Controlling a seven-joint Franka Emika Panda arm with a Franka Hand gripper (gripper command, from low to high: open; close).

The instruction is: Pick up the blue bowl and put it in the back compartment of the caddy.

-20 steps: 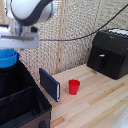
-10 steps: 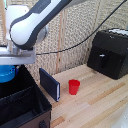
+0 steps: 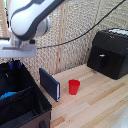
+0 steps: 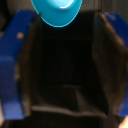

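- The white arm (image 3: 30, 20) is leaning in from the exterior view's upper left, its wrist block hanging right over the black fabric caddy (image 3: 30, 107) at the lower left of that view.
- The gripper (image 3: 13, 65) is only barely showing below the wrist, as two short dark-blue tips dipping toward the caddy's top edge; they are apart, and the wrist view is showing them along its left and right edges.
- The blue bowl (image 3: 8, 94) is sitting down inside the caddy, in the section on the far side of the black divider wall (image 3: 20, 93), a bright patch against the dark lining.
- In the wrist view the bowl (image 4: 56, 10) is showing as a bright turquoise disc at one end of the dark, deep compartment (image 4: 67, 60), with the soft walls rising around it.
- The fingers are not touching the bowl.
- A flat dark-blue slab (image 3: 49, 84) is standing upright, just to the right of the caddy.
- A red cup (image 3: 74, 86) is standing on the wooden table (image 3: 100, 105), just to the right of the slab.
- A black hard box (image 3: 109, 52) with a front handle is sitting far off at the right, well apart from the caddy.
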